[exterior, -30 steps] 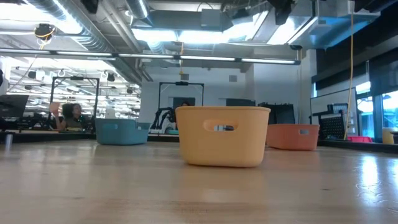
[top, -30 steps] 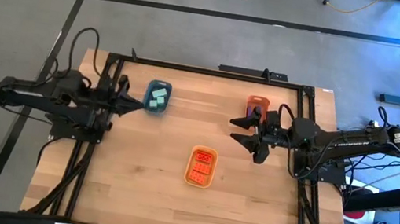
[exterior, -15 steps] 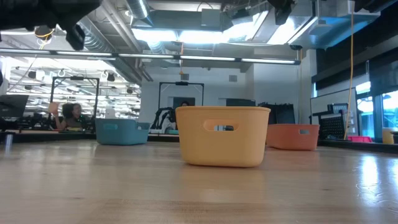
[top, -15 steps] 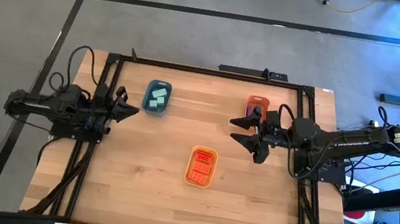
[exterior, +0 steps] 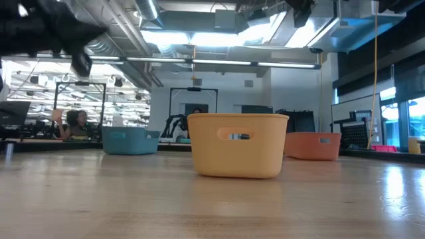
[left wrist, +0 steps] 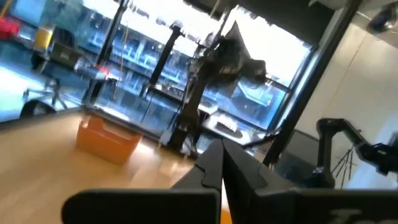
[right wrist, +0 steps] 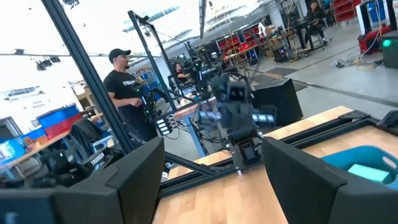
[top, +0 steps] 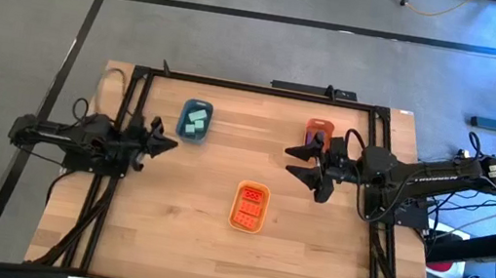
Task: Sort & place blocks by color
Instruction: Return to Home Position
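High view: orange-red blocks [top: 250, 204] in yellow tray [top: 234, 211]; mint-green blocks [top: 195, 121] in blue tray [top: 182, 125], left beyond it; orange tray [top: 320, 123] right beyond it. Arms: left gripper [top: 171, 143] far left of yellow tray, right gripper [top: 302, 163] near, right beyond it. Low view: yellow tray between the others. Wrist views: left clenched, empty; right spread, empty.

I see 1 light wooden table [top: 183, 243] with 3 oblong trays standing directly on its top, all well apart. The blue tray [exterior: 129, 141] sits at the far left and the orange tray [exterior: 312, 146] at the far right. The yellow tray [exterior: 239, 156] stands between them, closest to the low camera.
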`<state>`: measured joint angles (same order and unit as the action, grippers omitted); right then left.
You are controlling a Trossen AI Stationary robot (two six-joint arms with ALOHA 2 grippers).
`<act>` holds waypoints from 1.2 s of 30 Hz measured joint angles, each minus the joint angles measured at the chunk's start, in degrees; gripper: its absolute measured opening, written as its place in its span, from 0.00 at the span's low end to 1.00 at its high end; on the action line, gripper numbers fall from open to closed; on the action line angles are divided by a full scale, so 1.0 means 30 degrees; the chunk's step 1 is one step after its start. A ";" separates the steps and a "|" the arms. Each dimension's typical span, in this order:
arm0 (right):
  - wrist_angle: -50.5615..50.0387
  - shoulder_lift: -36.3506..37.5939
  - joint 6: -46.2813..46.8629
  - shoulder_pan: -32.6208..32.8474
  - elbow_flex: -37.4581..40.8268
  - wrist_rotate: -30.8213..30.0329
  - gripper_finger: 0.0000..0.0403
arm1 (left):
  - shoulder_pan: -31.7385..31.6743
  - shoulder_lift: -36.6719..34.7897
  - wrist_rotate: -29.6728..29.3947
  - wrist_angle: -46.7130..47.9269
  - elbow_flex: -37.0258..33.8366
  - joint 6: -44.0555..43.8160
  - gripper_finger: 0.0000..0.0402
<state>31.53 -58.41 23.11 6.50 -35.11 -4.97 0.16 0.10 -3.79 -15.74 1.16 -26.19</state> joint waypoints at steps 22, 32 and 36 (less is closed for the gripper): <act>-0.0657 0.0504 0.1945 -0.0016 -0.0005 0.0005 0.67 | 0.0000 0.0116 0.0532 0.4960 -0.0223 0.2081 0.00; -0.8745 0.7022 -0.0065 -0.0597 -0.0007 0.0011 0.29 | 0.0000 0.0117 0.0525 0.4960 -0.0223 0.2088 0.00; -1.1714 0.9955 -0.1197 -0.0590 -0.0007 -0.0218 0.05 | 0.0000 0.0117 0.0525 0.4960 -0.0223 0.2088 0.00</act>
<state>-3.61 -28.55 19.52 4.73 -35.14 -5.63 0.16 0.45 -2.22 -0.86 0.49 -19.92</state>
